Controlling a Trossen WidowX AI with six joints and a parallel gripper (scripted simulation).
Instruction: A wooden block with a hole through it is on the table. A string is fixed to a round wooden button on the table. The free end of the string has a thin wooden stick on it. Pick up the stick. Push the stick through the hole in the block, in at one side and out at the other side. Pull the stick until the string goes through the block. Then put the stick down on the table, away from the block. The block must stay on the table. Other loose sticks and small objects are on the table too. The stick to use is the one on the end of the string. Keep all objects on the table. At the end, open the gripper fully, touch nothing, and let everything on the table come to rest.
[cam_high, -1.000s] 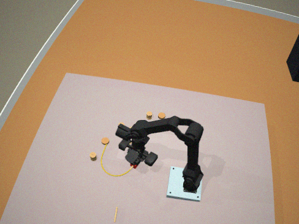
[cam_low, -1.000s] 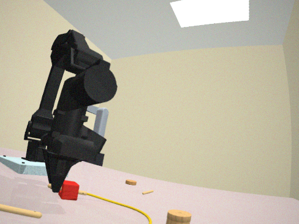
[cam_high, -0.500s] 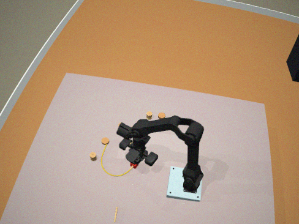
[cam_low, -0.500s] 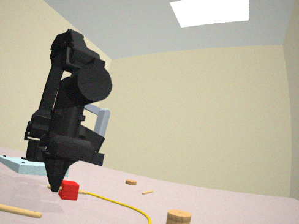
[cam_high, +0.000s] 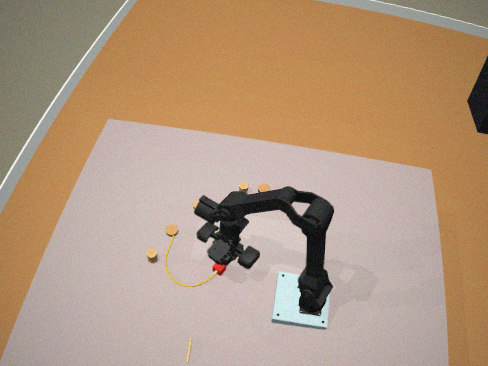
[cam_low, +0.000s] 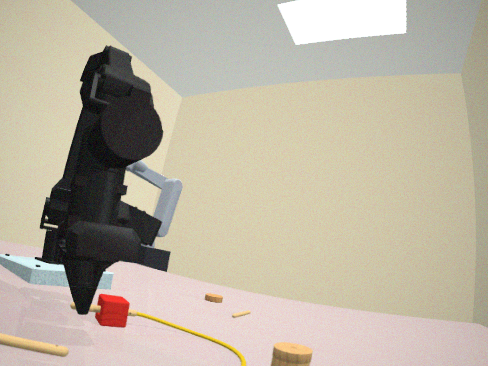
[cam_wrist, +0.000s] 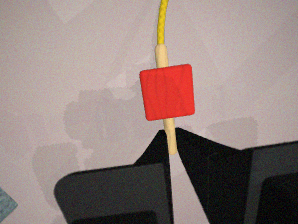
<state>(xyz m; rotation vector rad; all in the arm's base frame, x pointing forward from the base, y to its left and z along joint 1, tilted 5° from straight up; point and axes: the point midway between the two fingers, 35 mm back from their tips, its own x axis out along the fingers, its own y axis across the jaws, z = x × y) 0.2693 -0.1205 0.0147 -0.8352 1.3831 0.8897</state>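
Observation:
The red block (cam_high: 219, 269) (cam_low: 112, 311) (cam_wrist: 168, 92) stands on the table. The wooden stick (cam_low: 93, 308) (cam_wrist: 161, 55) runs through its hole and shows on both sides. The yellow string (cam_high: 190, 286) (cam_low: 190, 332) (cam_wrist: 162, 22) leaves the stick's rear end outside the block and curves to the round button (cam_high: 171, 230). My gripper (cam_low: 83, 311) (cam_wrist: 169, 134) is low beside the block, on the side away from the string, shut on the stick's protruding front end. In the top view the arm hides the fingertips.
A loose stick (cam_high: 189, 351) (cam_low: 241, 314) lies apart, and another loose stick (cam_low: 35, 345) lies in the foreground of the exterior view. Small wooden pieces are a cylinder (cam_high: 152, 255) (cam_low: 292, 354), another cylinder (cam_high: 243, 187) and a disc (cam_high: 263, 188). The pale blue base plate (cam_high: 287, 300) holds the arm.

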